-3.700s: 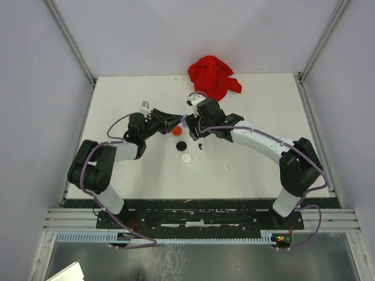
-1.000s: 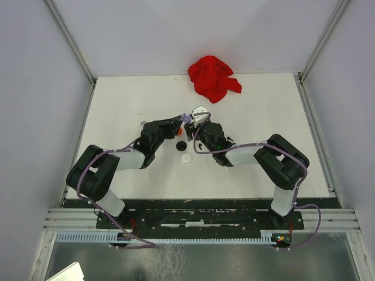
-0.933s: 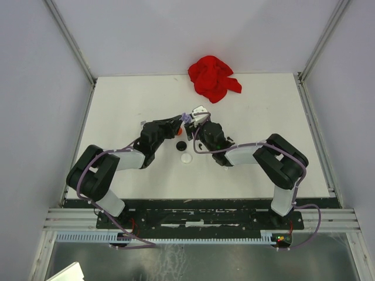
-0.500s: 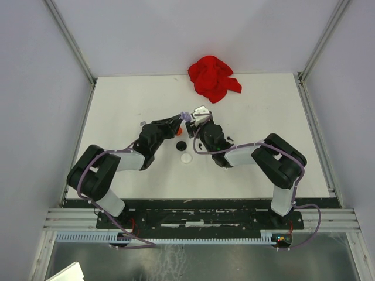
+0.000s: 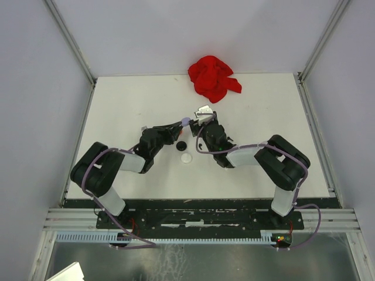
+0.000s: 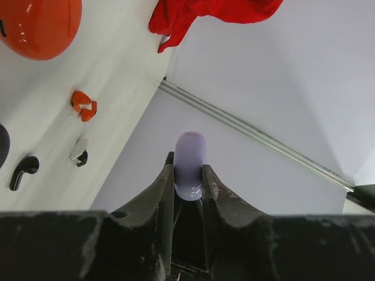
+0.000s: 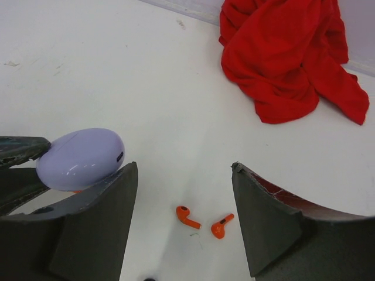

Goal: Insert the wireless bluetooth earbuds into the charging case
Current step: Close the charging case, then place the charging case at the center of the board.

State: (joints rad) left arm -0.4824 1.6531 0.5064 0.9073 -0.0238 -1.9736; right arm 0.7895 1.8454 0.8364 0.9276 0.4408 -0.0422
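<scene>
In front of the red cloth (image 5: 212, 77) at the table's (image 5: 129, 105) far edge, my left gripper (image 6: 189, 175) clenches the lilac case (image 6: 190, 155); my right gripper (image 7: 183, 170) gapes, two orange earbuds (image 7: 188, 216) lying on the table between its fingers.

Left arm (image 5: 111, 167): bulky rounded black joint housings, white link between them. Right arm (image 5: 258, 153): same build, black joints, long white link. Thin lilac cables (image 5: 319, 219) run along both arms. Both bolted to black base plate (image 5: 199, 218); small green and red lights (image 5: 280, 238) by right base. Left gripper (image 6: 188, 175): narrow tapering black fingers (image 6: 161, 193), grey scuffs. Right gripper (image 7: 183, 170): broad dark-grey fingers (image 7: 94, 228), rough edges.
</scene>
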